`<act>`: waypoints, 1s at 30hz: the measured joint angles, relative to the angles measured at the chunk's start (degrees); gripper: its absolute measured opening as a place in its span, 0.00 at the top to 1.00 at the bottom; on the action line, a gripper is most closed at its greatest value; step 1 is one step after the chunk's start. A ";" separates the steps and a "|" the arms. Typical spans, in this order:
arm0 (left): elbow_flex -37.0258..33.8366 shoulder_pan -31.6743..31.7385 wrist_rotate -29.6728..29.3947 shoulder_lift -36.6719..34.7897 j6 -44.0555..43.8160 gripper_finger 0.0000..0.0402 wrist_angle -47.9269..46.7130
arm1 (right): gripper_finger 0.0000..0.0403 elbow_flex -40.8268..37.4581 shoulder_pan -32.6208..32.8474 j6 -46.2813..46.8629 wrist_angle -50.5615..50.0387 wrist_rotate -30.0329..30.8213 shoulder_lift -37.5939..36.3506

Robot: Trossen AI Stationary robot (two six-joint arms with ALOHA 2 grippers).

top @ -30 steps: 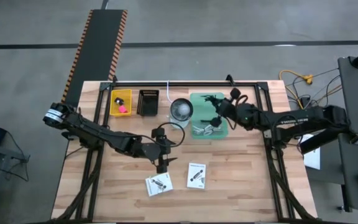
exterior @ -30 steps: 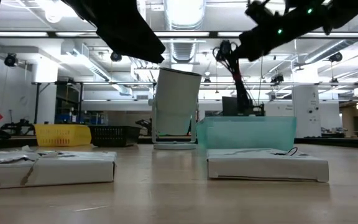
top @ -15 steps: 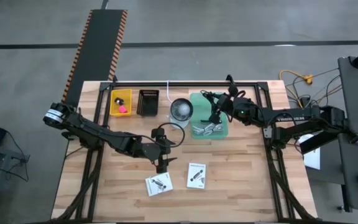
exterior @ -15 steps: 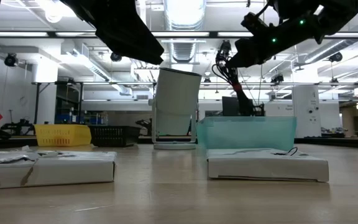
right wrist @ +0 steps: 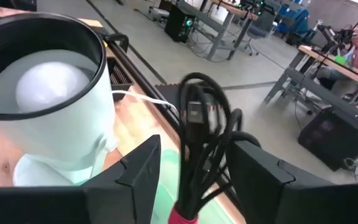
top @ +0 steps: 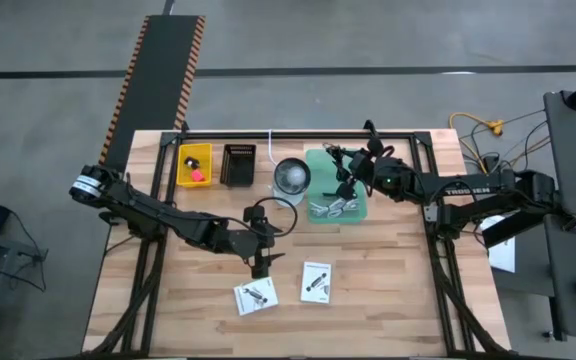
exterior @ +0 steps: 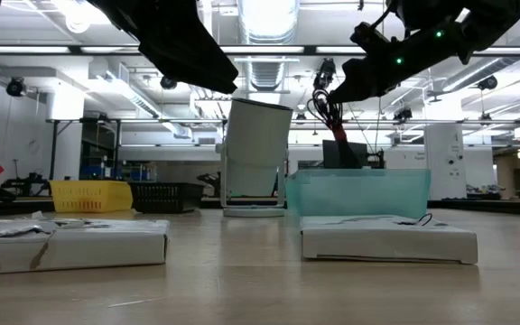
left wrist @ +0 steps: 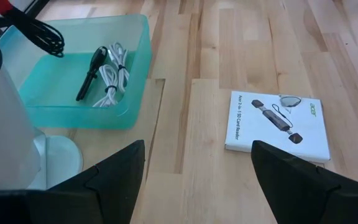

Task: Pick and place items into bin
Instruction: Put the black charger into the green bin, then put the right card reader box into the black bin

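A teal bin [top: 336,185] stands at the far middle of the table. A white cord and a black tool [left wrist: 107,74] lie in it. My right gripper [top: 346,172] hovers above the bin with its fingers apart. A coiled black cable [right wrist: 204,118] with a red end [exterior: 338,135] hangs between them. Two white packets [top: 256,296] [top: 315,281] lie flat on the near part of the table. My left gripper [top: 259,262] is open, slants down toward the table's right and hangs well above the table, beyond the left packet's far edge, holding nothing. My right gripper has the black cable's coil [right wrist: 194,112] between its two fingers, which slant down from the table's right. The fingers stand apart, and I cannot tell whether either finger touches the coil. The bundle hangs upright over the bin, red end [right wrist: 182,218] lowest.
A white cup-shaped container [top: 291,175] stands just left of the bin. Farther left are a black basket [top: 238,165] and a yellow tray [top: 194,165] with a pink item. Bare wood lies right of the packets.
My right gripper has shifted a little toward the table's far edge above the bin. The cable under it has swung, and its red end now shows in the low view.
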 joint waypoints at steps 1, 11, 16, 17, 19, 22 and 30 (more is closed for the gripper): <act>0.00 0.00 0.00 0.00 0.00 0.31 0.00 | 0.57 0.00 0.00 0.09 -0.26 0.00 0.00; 0.00 0.00 0.00 0.00 0.00 0.31 0.00 | 0.49 0.21 0.00 4.37 -2.90 0.02 -0.17; 0.00 0.00 0.00 0.00 0.00 0.31 -0.02 | 0.45 3.74 0.00 9.11 -12.81 0.07 -0.31; 0.00 0.00 0.00 0.00 0.00 0.31 -0.06 | 0.44 4.79 0.00 9.91 -15.00 0.09 -0.27; 0.00 0.00 0.00 0.00 0.00 0.31 -0.07 | 0.42 6.91 0.00 11.91 -20.24 0.11 -0.17; 0.00 0.00 0.00 0.00 0.00 0.31 -0.22 | 0.39 9.89 0.00 14.49 -27.35 0.11 -0.15; 0.00 -0.02 0.02 0.00 -0.02 0.31 -0.78 | 0.36 13.77 0.00 15.34 -35.85 0.07 -0.15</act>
